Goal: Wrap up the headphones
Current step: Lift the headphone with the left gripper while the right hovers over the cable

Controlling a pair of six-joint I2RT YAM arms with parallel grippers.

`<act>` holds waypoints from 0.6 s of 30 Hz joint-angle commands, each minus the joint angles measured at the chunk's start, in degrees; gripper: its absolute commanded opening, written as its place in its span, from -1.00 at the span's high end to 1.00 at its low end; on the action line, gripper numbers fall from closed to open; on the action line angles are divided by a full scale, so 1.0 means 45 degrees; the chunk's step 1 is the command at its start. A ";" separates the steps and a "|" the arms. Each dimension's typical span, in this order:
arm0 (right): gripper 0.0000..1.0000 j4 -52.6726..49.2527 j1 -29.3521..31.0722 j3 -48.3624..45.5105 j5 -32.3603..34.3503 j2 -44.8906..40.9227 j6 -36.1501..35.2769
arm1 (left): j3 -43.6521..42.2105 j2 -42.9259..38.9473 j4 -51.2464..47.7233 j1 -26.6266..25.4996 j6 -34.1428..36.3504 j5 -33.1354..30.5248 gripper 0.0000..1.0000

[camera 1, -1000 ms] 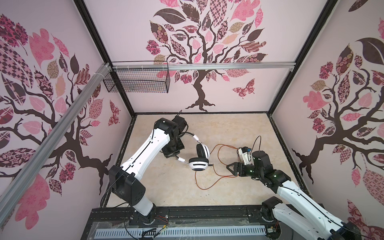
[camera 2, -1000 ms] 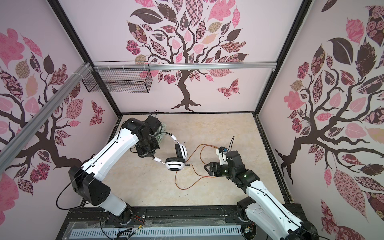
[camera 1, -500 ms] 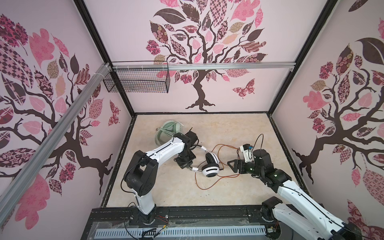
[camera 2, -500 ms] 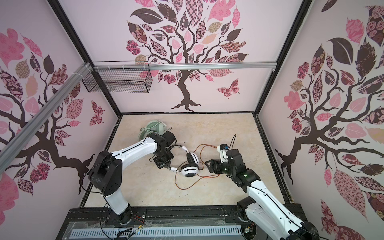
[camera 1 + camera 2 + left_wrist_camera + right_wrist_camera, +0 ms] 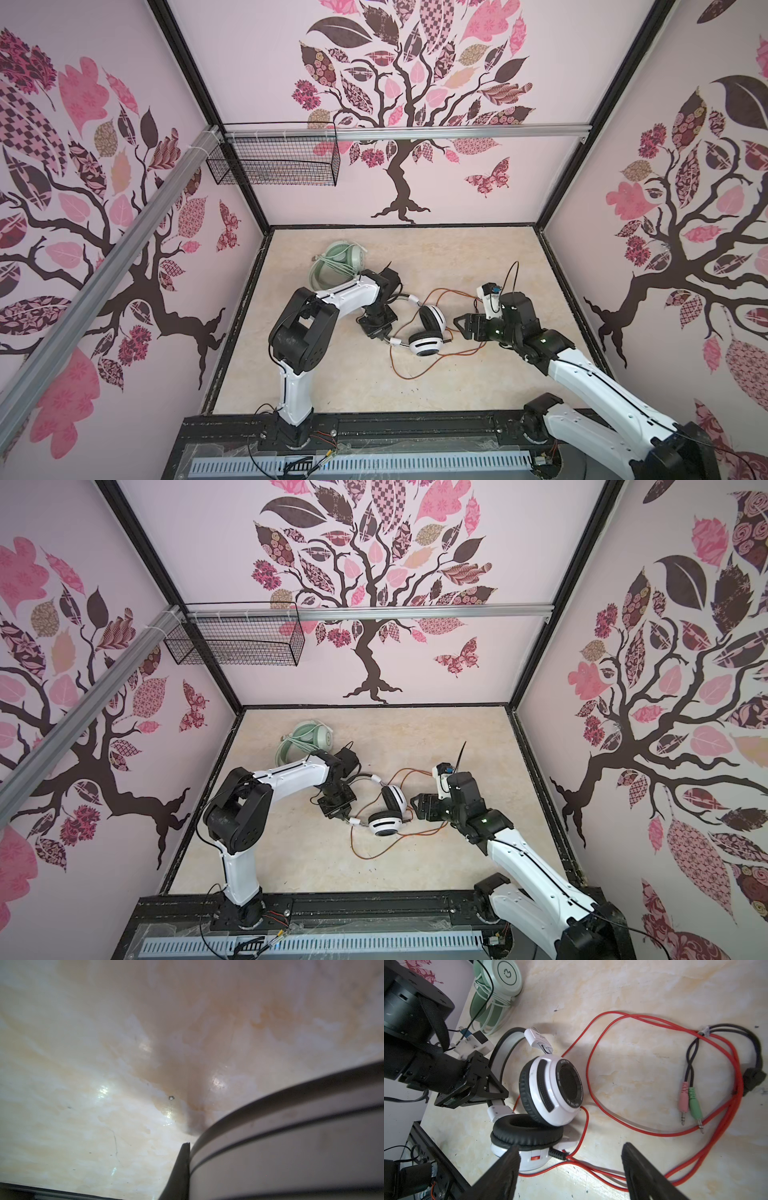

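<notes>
The white-and-black headphones (image 5: 427,332) have been lowered to the middle of the table (image 5: 457,257) over the last second and are now set down, one cup lying flat and the other propped against it. The black band is straddled by the left gripper (image 5: 376,328) beside a white slider; whether it is clamped or let go cannot be told. The right gripper (image 5: 571,1146) is held spread and empty just over the orange-red cord (image 5: 591,1059) where it leaves the flat cup. The cord lies loose in wide loops, its pink and green plugs (image 5: 689,1103) well apart from the cups, so wrapping is judged not yet begun. The mint-green headphones (image 5: 340,259), uncovered by the arm's move, lie at the back left, cord already wound round them
</notes>
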 commanded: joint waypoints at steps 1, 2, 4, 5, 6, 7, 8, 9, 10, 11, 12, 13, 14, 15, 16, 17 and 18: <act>-0.59 0.0146 -0.0025 0.0377 0.0157 0.0035 -0.0184 | 0.0916 0.0067 -0.1140 0.0003 0.1226 -0.0943 0.47; -0.59 0.0193 -0.0030 0.0356 0.0195 0.0036 -0.0169 | 0.1076 0.0102 -0.1338 -0.0001 0.1502 -0.1095 0.47; -0.59 0.0274 -0.0037 0.0340 0.0158 0.0079 -0.0186 | 0.1557 0.0321 -0.1909 0.0011 0.2039 -0.1462 0.40; -0.59 0.0333 -0.0034 0.0374 0.0091 0.0157 -0.0216 | 0.1841 0.0483 -0.2140 -0.0002 0.2481 -0.1620 0.29; -0.59 0.0332 -0.0024 0.0401 0.0029 0.0190 -0.0245 | 0.1942 0.0591 -0.2104 -0.0009 0.2894 -0.1651 0.10; -0.59 0.0348 -0.0027 0.0448 0.0001 0.0239 -0.0292 | 0.2002 0.0730 -0.2071 -0.0010 0.3356 -0.1619 -0.11; -0.59 0.0372 -0.0029 0.0455 -0.0019 0.0265 -0.0338 | 0.2077 0.0852 -0.2079 -0.0009 0.3687 -0.1641 -0.23; -0.59 0.0405 -0.0025 0.0457 -0.0020 0.0253 -0.0372 | 0.2021 0.0876 -0.2026 -0.0014 0.3874 -0.1707 -0.29; -0.59 0.0436 -0.0029 0.0455 -0.0005 0.0207 -0.0412 | 0.1814 0.0826 -0.1689 -0.0015 0.4088 -0.1661 -0.41; -0.59 0.0455 -0.0035 0.0454 -0.0007 0.0189 -0.0448 | 0.1625 0.0742 -0.1428 -0.0009 0.4169 -0.1617 -0.49; -0.59 0.0455 -0.0025 0.0452 -0.0019 0.0192 -0.0488 | 0.1536 0.0715 -0.1394 0.0005 0.4135 -0.1750 -0.50; -0.59 0.0437 -0.0024 0.0445 -0.0039 0.0164 -0.0550 | 0.1559 0.0721 -0.1393 -0.0001 0.4132 -0.1928 -0.51; -0.59 0.0375 -0.0029 0.0433 -0.0049 0.0163 -0.0594 | 0.1564 0.0795 -0.1481 0.0023 0.4115 -0.2194 -0.51; -0.59 0.0341 -0.0026 0.0420 -0.0059 0.0127 -0.0627 | 0.1582 0.0860 -0.1526 0.0039 0.4131 -0.2318 -0.49; -0.59 0.0309 -0.0025 0.0389 -0.0042 0.0074 -0.0664 | 0.1574 0.0972 -0.1498 0.0084 0.4177 -0.2406 -0.45; -0.59 0.0285 -0.0032 0.0377 -0.0047 0.0044 -0.0691 | 0.1542 0.1083 -0.1417 0.0117 0.4221 -0.2431 -0.38; -0.59 0.0265 -0.0026 0.0369 -0.0055 -0.0010 -0.0714 | 0.1510 0.1226 -0.1369 0.0129 0.4250 -0.2451 -0.30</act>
